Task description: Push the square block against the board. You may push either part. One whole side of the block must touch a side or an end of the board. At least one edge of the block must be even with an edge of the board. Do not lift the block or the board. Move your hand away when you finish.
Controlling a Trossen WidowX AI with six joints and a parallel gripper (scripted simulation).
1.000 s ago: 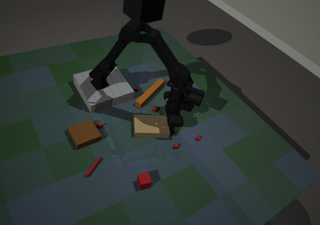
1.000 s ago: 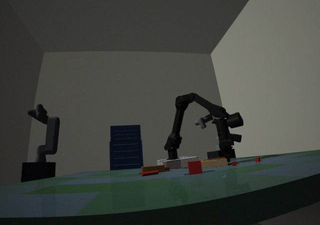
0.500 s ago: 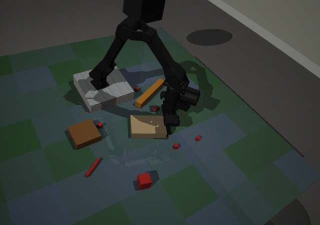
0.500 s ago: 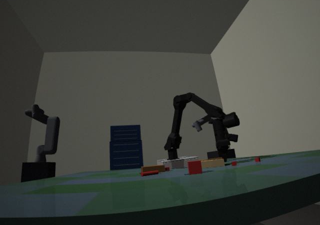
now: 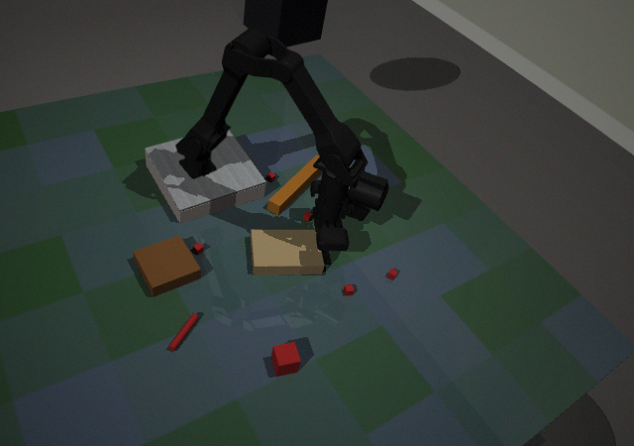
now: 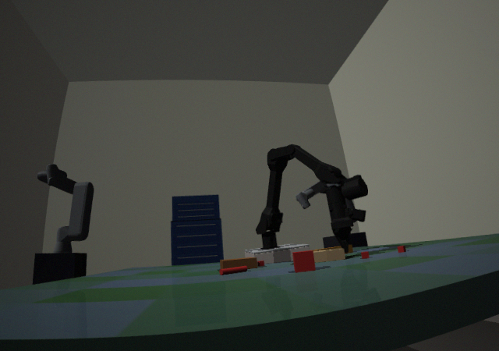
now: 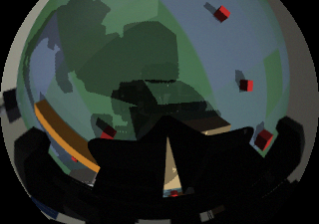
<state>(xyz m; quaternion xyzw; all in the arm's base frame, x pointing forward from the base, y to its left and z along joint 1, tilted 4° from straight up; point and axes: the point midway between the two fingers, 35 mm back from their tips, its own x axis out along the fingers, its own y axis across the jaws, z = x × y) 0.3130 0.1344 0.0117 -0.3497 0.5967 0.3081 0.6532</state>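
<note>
Across a blue-and-green patchwork bench [image 5: 375, 375] [image 6: 201, 319] [image 7: 199, 15], find the flat brown square block [image 5: 166, 262] [image 6: 238, 263] near, apart from the tan rectangular rigid board [image 5: 270, 254] [image 6: 330, 254] [image 7: 216, 130]. Probably light, stiff, easily slid; push low, mid-end, without grasping. Beside its far end, see 1 black claw [image 5: 327, 259] [image 6: 345, 246] [image 7: 165, 119], narrow, empty.

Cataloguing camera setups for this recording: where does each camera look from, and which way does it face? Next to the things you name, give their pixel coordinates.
Top: high, looking slantwise down at the mat [image 5: 378, 380]; shows the arm [image 5: 312, 108] [image 6: 274, 186] from its foot to the claw [image 5: 327, 262] [image 6: 345, 246].
Exterior: low, near tabletop height, facing across to the back wall; shows the arm side-on.
Wrist: mounted by the claw, looking past its dark fingers toward the mat.
Top and exterior share the large red cube [image 5: 285, 358] [image 6: 303, 260].
</note>
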